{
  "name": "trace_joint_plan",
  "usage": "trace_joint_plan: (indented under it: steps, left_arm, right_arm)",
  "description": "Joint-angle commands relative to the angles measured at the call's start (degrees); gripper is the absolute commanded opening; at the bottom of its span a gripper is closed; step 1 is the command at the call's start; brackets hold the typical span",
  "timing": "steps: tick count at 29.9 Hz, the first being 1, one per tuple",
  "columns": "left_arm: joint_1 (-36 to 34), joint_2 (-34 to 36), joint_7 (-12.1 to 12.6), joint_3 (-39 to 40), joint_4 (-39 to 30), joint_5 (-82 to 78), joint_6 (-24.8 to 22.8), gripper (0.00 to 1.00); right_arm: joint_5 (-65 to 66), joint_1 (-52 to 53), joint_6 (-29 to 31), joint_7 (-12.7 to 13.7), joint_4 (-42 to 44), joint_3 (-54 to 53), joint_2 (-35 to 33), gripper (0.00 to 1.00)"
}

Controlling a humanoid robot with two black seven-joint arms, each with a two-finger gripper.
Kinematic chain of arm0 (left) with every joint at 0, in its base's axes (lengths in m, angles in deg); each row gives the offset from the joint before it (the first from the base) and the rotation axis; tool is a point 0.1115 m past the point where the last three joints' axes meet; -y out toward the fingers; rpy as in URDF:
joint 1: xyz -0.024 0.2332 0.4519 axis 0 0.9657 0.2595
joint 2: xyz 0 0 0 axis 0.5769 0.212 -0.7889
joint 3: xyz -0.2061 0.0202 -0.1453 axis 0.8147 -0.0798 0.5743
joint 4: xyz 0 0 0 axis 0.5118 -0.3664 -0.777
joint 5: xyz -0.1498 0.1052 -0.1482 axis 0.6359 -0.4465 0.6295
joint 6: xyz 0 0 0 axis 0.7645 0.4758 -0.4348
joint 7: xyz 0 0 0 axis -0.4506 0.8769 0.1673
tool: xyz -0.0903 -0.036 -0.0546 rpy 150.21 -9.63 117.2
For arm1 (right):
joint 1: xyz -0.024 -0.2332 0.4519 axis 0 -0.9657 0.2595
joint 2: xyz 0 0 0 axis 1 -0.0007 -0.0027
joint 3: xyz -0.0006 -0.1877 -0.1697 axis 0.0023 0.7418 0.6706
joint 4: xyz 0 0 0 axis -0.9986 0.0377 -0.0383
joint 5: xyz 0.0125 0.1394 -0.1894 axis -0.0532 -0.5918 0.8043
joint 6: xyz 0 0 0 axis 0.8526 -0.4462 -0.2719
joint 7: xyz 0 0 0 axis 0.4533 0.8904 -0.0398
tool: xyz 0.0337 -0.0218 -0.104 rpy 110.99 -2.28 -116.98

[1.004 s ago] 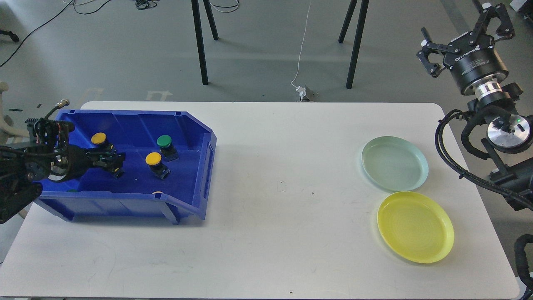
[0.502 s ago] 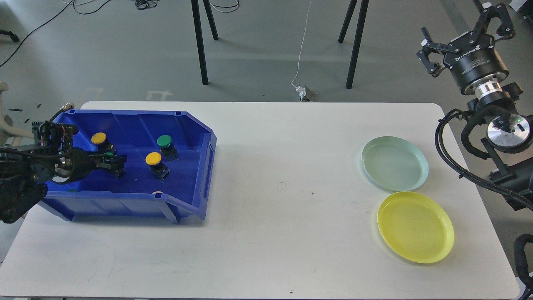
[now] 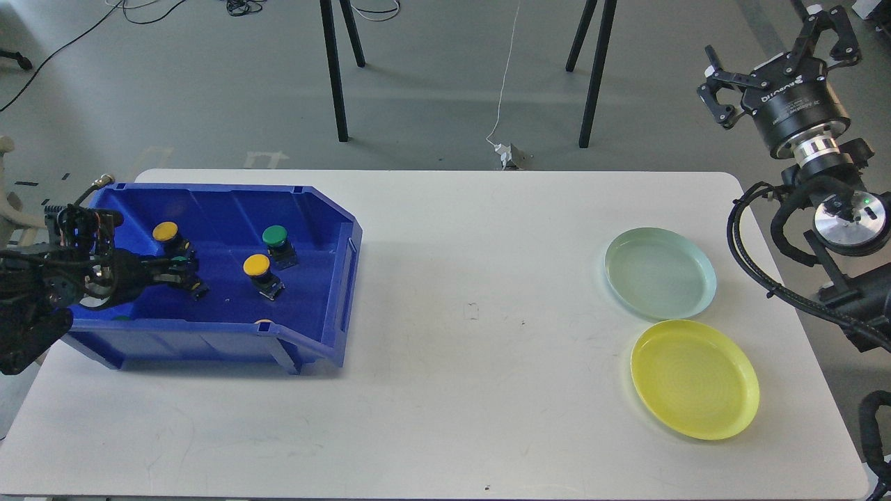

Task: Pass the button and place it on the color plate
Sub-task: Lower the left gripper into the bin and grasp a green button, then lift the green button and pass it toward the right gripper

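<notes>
Left gripper (image 3: pixel 182 273) drawn back slightly, jaws around green-capped button (image 3: pixel 182 262)

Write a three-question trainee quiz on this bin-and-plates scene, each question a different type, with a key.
1. True or false: a button already lies on the yellow plate.
2. Multiple choice: the left tool is (A) above the green plate, (B) inside the blue bin, (C) raised off the table's right side.
3. Fill in: clear of the left tool, the bin shows two yellow-capped buttons and one ____-capped button.

Key:
1. False; both plates are bare.
2. B; the tool raised at the right is the right tool.
3. Green.
</notes>
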Motion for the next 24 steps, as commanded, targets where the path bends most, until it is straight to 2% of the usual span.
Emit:
trace_joint_plan:
  steps: [1,6,10,13,16,21,24]
  left_arm:
    - [-0.7,2.16,-0.52,0.37,-2.51,0.57,-0.25,0.27]
    - [-2.28,7.52,-4.47,1.07,-7.34,0.93,-0.51,0.27]
    - [-3.34,14.63,-6.76,1.16,-13.41,3.65,-0.51,0.26]
    - [-3.78,20.6,-6.9,2.3,-20.95,4.53,0.1,0.26]
    - [-5.71,26.15,-6.9,7.56,-28.6,4.79,-0.42,0.26]
    - [-6.51,25.38,-6.9,19.42,-34.95,4.97,-0.42,0.29]
    - [-6.59,18.63,-6.9,26.19,-35.57,6.02,-0.25,0.28]
  right_arm:
    - [0.0,0.09,0.0,0.0,0.0,-0.08,0.0,0.99]
    - [0.0,0.26,0.0,0.0,-0.09,0.0,-0.27,0.99]
    - [0.0,0.26,0.0,0.09,-0.27,0.09,-0.7,0.99]
    - [0.0,0.35,0.0,0.26,-0.44,0.09,-0.88,0.99]
    - [0.0,0.26,0.09,0.61,-1.23,0.18,-1.23,0.99]
    - [0.09,0.09,-0.09,0.79,-3.6,0.97,-4.91,0.99]
    - [0.0,0.18,-2.97,0.97,-5.36,1.76,-6.94,0.98]
